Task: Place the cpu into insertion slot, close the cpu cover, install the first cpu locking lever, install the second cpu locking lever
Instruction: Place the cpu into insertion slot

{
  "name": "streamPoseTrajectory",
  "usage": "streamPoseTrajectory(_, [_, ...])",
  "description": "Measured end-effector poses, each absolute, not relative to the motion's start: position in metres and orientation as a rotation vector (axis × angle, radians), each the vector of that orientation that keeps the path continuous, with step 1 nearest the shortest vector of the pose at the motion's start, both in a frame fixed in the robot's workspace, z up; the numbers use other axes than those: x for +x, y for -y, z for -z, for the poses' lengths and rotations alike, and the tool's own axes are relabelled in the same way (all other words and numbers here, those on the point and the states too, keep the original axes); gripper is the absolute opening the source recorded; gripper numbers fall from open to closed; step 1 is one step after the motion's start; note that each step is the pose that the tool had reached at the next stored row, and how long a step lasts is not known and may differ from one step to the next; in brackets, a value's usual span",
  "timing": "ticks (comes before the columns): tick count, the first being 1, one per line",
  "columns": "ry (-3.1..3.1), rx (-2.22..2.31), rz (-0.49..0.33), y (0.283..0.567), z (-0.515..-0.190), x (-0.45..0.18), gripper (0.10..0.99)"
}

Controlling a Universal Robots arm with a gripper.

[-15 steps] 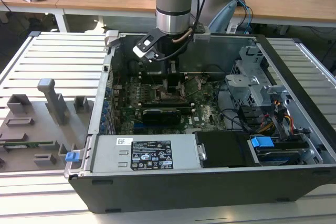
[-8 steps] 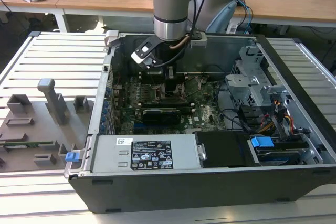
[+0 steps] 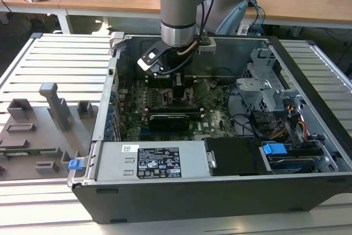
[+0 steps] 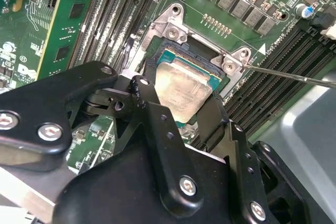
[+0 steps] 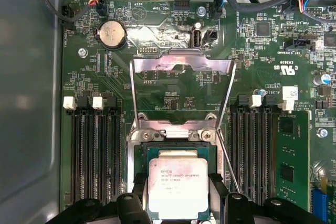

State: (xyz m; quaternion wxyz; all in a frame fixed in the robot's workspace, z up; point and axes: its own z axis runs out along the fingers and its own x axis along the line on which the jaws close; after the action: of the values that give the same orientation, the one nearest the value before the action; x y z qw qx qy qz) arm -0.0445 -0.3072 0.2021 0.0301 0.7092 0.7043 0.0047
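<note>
Print stands on the cpu [image 5: 177, 187], the green motherboard [image 5: 262, 51] and the power supply's label [image 3: 158, 162].

Log: I see the cpu [image 5: 177, 187] over the socket [image 5: 173, 128] on the motherboard [image 5: 252, 51], fingers [image 5: 138, 186] against two opposite edges. The cpu cover [image 5: 181, 64] stands raised at the socket's hinge edge. Memory slots [image 5: 94, 150] flank the socket. The case [image 3: 220, 202] sits on the desk [image 3: 55, 59].

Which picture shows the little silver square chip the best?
The first wrist view: the small silver-grey square chip faces the camera flat, held in the black gripper. The second wrist view shows it slanted, its near edge behind the gripper. In the exterior view the grey-and-blue arm stands before that spot.
</note>
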Motion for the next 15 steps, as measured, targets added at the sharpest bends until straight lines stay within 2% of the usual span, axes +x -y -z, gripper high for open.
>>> streamPoseTrajectory(10, [-2.171,2.186,-0.014,0.3072,-0.1984,-0.0445,0.545])
streamPoseTrajectory(11, [-2.171,2.186,-0.014,0.3072,-0.1984,-0.0445,0.553])
streamPoseTrajectory(12, [-2.171,2.186,-0.014,0.3072,-0.1984,-0.0445,0.620])
streamPoseTrajectory(15, [-2.171,2.186,-0.014,0.3072,-0.1985,-0.0445,0.620])
